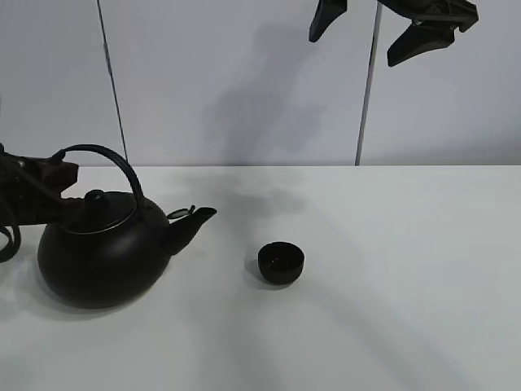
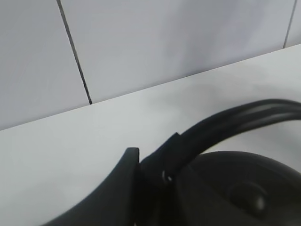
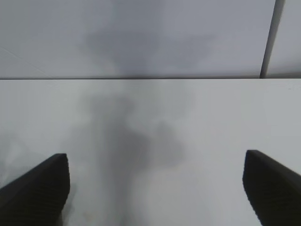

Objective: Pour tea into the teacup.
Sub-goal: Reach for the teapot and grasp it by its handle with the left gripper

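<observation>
Tiny round matte-black teacup (image 1: 281,262) sits upright on white table (image 1: 407,309), near the middle, just right of the spout of the big round black kettle (image 1: 98,257), not touching it. Kettle stands on the table at left. Left gripper (image 1: 50,175) at rear foot of the kettle's arched handle (image 2: 244,117); one finger (image 2: 123,172) shows against it, other hidden, can't tell if clamped. Right gripper (image 1: 352,47) high above the table, jaws wide apart, holding nothing
</observation>
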### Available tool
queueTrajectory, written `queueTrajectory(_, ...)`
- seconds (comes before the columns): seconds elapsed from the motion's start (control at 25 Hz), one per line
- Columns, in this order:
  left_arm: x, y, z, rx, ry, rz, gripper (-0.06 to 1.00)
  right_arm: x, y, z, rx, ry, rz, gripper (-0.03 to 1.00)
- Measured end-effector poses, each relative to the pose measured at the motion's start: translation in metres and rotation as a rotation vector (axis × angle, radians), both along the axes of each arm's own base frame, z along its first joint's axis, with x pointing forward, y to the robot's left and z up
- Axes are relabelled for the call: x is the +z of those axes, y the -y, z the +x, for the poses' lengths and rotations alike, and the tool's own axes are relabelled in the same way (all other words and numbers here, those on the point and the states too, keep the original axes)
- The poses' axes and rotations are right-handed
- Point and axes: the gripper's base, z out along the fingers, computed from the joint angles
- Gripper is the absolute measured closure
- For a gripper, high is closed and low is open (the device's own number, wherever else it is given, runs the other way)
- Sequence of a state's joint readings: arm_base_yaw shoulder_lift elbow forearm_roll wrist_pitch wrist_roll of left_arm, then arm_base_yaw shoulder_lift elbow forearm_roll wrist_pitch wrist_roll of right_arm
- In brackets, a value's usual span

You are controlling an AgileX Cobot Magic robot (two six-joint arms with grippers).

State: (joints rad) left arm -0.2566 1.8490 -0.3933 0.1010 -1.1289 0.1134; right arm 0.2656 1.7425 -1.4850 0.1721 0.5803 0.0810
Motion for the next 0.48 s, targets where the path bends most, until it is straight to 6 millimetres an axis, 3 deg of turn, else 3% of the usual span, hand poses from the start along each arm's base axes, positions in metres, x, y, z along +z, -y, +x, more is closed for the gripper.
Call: queueTrajectory(0.48,0.0044,0.0006,0.0011,-0.008,-0.014,-0.002,0.83,0.0001,0.0,0.0,0.0,0.001,0.0,0.27)
